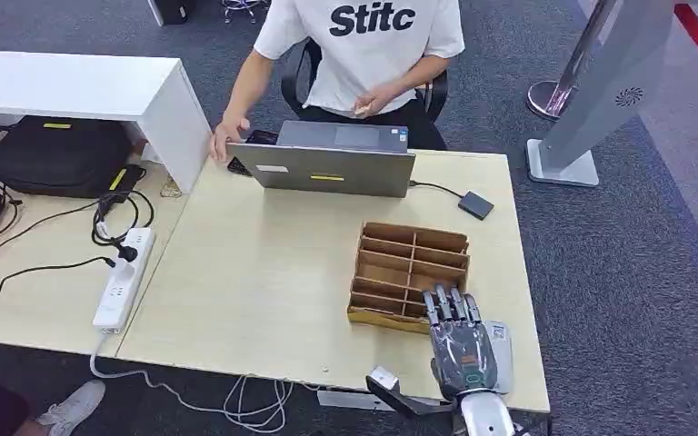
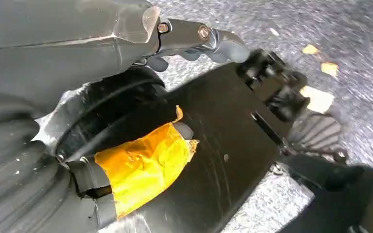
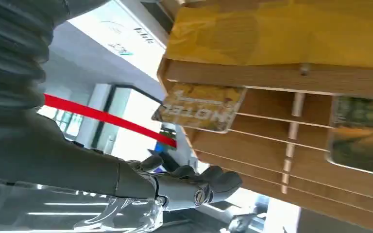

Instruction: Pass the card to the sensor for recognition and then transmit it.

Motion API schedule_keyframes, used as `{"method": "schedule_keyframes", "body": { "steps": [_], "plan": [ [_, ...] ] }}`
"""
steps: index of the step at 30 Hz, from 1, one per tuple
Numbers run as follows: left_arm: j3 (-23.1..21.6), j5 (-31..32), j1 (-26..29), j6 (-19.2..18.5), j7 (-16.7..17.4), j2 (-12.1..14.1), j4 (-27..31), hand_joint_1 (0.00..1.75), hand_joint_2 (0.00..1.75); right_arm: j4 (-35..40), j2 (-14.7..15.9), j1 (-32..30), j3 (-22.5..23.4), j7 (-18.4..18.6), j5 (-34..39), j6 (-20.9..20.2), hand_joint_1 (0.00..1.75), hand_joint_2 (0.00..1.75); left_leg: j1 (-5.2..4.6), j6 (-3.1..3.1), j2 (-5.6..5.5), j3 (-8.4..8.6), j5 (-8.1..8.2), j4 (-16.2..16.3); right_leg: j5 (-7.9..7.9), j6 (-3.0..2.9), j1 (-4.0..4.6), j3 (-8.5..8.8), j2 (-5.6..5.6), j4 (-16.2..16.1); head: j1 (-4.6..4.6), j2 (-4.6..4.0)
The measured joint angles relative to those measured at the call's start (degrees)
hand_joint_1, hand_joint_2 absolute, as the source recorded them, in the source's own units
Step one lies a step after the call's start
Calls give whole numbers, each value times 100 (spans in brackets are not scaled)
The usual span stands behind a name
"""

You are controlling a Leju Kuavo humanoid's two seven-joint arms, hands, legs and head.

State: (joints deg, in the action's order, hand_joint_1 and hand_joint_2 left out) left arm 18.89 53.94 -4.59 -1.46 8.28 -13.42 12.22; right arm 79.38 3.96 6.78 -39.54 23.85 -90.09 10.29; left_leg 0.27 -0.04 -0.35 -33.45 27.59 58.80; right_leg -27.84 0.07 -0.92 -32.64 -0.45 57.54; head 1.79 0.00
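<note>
Head view has the right hand (image 1: 459, 341) sitting at the near edge of the desk (image 1: 264, 282), palm down, fingers stretched out straight toward the wooden rack (image 1: 409, 272), tips just about at its near wall. Nothing in its grasp as far as I can see. There's a small white card-like thing (image 1: 500, 343) just beside that hand on the desk, partly under it, can't really read it. Right wrist view is pretty close up on the rack: a yellowish card (image 3: 201, 107) with printed lettering stands in one of the slots, and another greenish card (image 3: 362, 131) sits in a slot further along; the thumb and fingers (image 3: 189, 187) are near the rack but not touching either card. Left hand (image 2: 194, 41) hangs down over the grey carpet, fingers look curled in a bit, honestly can't tell if it's closed or not. A person in a white tee (image 1: 363, 45) sits behind a laptop (image 1: 332, 163) across the desk.
</note>
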Motion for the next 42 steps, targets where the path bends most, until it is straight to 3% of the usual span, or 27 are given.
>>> {"method": "schedule_keyframes", "body": {
  "steps": [6, 12, 26, 37, 42],
  "plan": [
    [345, -211, 47, 139, 102, -2, 7, 0, 175, 22, 4, -38, 74, 96, 0, 22, 0, 175, 0, 1, 4, -1, 0, 0, 0, 0, 0, -2, 5, 0, 2, 0],
    [795, -457, 129, 288, 162, -15, 13, 0, 175, 210, 11, -112, 199, 7, 0, 348, 0, 175, -1, 4, 4, -2, 3, 0, 0, 0, 0, -4, 6, -1, 2, 0],
    [1735, -599, 126, 487, 179, -87, 13, 0, 175, 608, -148, -395, 681, -776, 0, 514, 0, 175, 0, 4, 4, -2, 3, 0, 0, 0, 0, -4, 6, -1, 4, 0],
    [1986, -603, 125, 505, 179, -98, 15, 0, 175, 507, -277, -509, 889, -848, 0, 605, 0, 175, -1, 4, 4, -2, 3, 0, 0, 0, 0, -4, 6, -1, 2, 0],
    [2144, -675, 124, 605, 179, -98, 15, 0, 175, 426, -420, -513, 1030, -1054, 0, 605, 0, 175, 0, 4, 5, -2, 3, 0, 0, 0, 0, -4, 6, -1, 2, 0]
  ]
}}
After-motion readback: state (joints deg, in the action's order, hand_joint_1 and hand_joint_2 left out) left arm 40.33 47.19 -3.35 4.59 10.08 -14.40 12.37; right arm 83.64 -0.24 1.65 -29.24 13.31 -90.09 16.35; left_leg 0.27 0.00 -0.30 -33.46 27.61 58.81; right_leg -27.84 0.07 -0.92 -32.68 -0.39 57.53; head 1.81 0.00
